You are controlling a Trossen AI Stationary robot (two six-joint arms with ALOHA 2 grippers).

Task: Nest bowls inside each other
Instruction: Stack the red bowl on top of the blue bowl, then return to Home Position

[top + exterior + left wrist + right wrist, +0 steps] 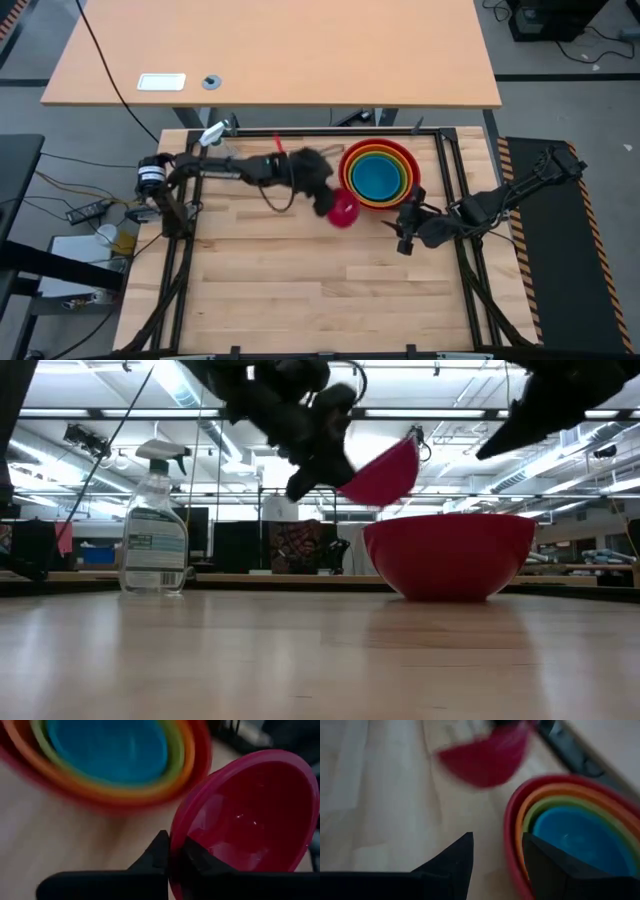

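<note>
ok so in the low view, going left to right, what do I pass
Spray bottle → left gripper, shut on the pink bowl's rim → pink bowl, held tilted in the air → red bowl on the table → right arm, dark at the top right corner.

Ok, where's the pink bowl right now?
The pink bowl is pinched by its rim in the left claw, lifted and tilted just left of the red bowl holding the stack.

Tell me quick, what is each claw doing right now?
Left gripper: shut on the rim of the pink bowl, lifted beside the stacked bowls.
Right gripper: open, holding nothing, by the stack.
</note>
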